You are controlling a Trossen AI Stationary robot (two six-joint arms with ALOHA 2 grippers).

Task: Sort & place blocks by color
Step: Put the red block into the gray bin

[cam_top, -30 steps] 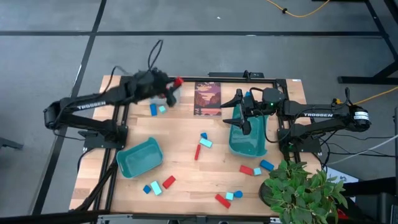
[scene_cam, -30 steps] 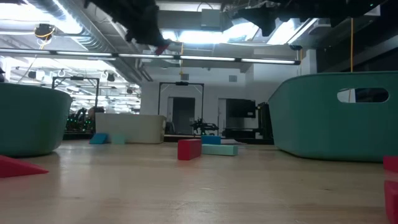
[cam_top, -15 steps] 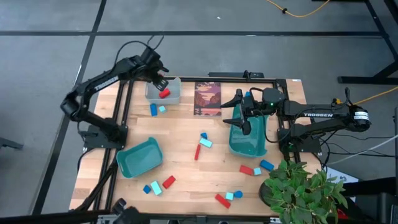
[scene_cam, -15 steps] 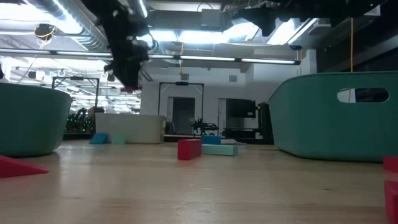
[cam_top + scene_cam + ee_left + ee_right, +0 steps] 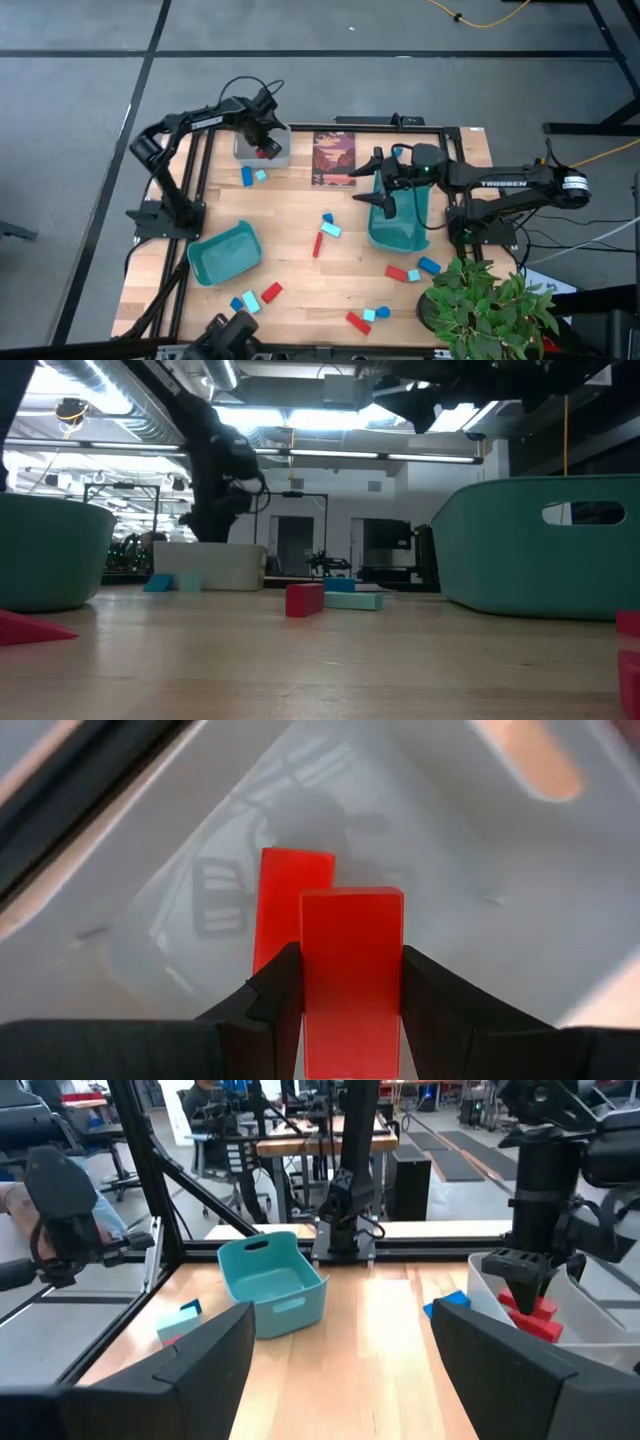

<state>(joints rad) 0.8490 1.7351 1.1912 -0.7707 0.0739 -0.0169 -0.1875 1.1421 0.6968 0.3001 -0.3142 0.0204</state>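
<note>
My left gripper is down inside the grey bin at the table's far left, shut on a red block. A second red block lies on the bin's floor just beyond it. My right gripper hangs open and empty over the teal bin at the right. More red, dark blue and light cyan blocks lie loose on the table, such as a red bar and a cyan block at the middle. My left gripper pinches the red block's two long sides between its two fingers. The fingers point down into the grey bin and lie along the block. The block's free end sticks out past the fingertips, over the bin's floor.
A second teal bin stands at the near left. A dark picture card lies at the far middle. A potted plant stands at the near right corner. Several blocks lie near the front edge and beside the grey bin.
My left gripper has swung from beside the picture card toward the table's left, over the grey bin, and gone down into it, carrying the red block. My right gripper has barely moved over its teal bin.
</note>
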